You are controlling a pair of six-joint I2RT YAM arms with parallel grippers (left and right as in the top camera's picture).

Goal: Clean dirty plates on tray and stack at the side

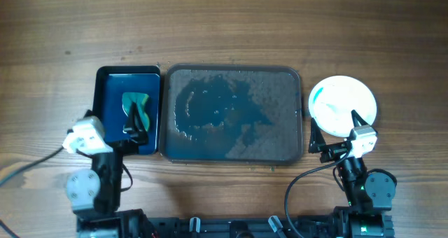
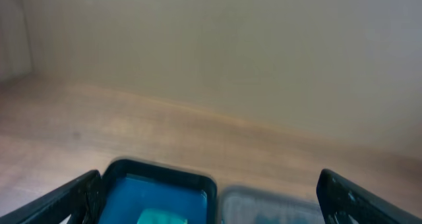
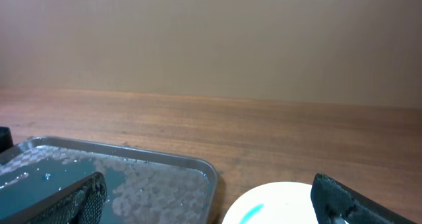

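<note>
– Looking down now, the tray (image 1: 269, 115) is sitting wet and bare in the middle, with no plates on it. The plate (image 1: 346, 101) is lying to its right on the tabletop (image 1: 231, 28), just beside the rim.
– One plate or a stack?
– Cannot tell from above; it is reading as a single white disc. A teal streak (image 1: 318, 95) is showing near its left edge.
– So I am judging the stacking done or nearly so, with that top face wanting one more wipe. What are the arms doing?
– The right gripper (image 3: 208, 184) is hovering at the plate's near edge, jaws spread wide, gripping nothing. The left gripper (image 2: 210, 191) is hanging over the blue tray (image 1: 112, 91), jaws also wide apart and empty, with the sponge (image 1: 136, 105) lying below.
– Then the tidy way, I am thinking, is for the left to come down square and close on the sponge's middle so it is not folding. The right steadies the plate's rim so it is not sliding. The wipe is going from the centre out toward that streak, with light pressure.
– And I am guessing water off the sponge could be making the plate slippery, so slow strokes.
</note>
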